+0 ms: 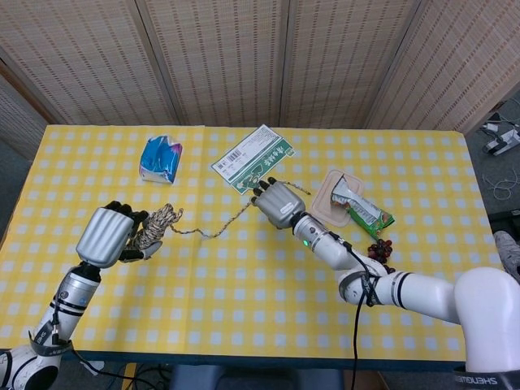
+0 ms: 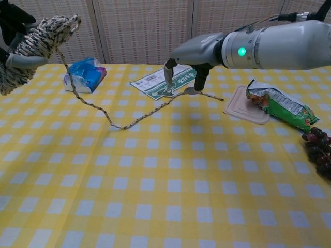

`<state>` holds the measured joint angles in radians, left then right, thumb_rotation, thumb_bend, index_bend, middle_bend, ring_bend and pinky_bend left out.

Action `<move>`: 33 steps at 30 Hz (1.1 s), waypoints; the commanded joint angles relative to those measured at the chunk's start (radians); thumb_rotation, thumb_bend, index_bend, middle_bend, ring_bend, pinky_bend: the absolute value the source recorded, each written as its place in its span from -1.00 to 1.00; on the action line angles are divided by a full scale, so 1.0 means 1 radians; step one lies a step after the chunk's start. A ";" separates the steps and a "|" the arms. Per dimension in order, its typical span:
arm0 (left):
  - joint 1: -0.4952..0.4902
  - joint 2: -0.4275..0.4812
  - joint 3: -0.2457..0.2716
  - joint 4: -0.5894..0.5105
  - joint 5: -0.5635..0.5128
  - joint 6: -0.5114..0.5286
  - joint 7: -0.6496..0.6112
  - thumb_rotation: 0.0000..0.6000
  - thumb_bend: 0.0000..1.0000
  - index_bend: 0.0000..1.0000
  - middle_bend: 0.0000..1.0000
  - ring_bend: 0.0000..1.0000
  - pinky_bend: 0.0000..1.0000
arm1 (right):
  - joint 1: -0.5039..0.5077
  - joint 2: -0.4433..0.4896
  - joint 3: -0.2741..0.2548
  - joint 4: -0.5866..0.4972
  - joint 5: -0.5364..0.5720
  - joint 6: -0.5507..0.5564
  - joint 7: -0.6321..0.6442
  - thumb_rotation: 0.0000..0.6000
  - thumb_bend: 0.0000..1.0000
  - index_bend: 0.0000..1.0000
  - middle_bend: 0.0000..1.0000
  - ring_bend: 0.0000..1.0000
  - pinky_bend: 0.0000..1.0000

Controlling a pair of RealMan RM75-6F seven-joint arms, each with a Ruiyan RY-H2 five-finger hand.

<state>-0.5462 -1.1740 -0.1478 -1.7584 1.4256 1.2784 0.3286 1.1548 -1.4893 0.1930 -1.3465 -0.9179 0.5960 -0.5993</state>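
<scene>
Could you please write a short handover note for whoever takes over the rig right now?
Left hand holds the rope bundle raised above the table's left side.
Right hand is open, fingers pointing down over the rope's loose tail, which trails across the yellow checked tablecloth to the green and white packet. Contact with the tail cannot be judged.
Done: most of the rope is wound.
Left: the tail lies unwound on the cloth.
Nearby: blue tissue pack, snack bag on a beige lid, grapes.
</scene>
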 commanded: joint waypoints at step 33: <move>0.029 0.043 -0.002 -0.101 0.058 0.022 -0.012 0.17 -0.52 0.41 0.44 0.08 -0.05 | 0.206 -0.330 -0.116 0.479 0.250 -0.128 -0.017 1.00 -0.10 -0.62 -0.66 -0.83 -0.66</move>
<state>-0.5183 -1.1316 -0.1504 -1.8592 1.4834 1.2998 0.3173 1.3549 -1.8038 0.0802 -0.8852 -0.6676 0.4764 -0.6226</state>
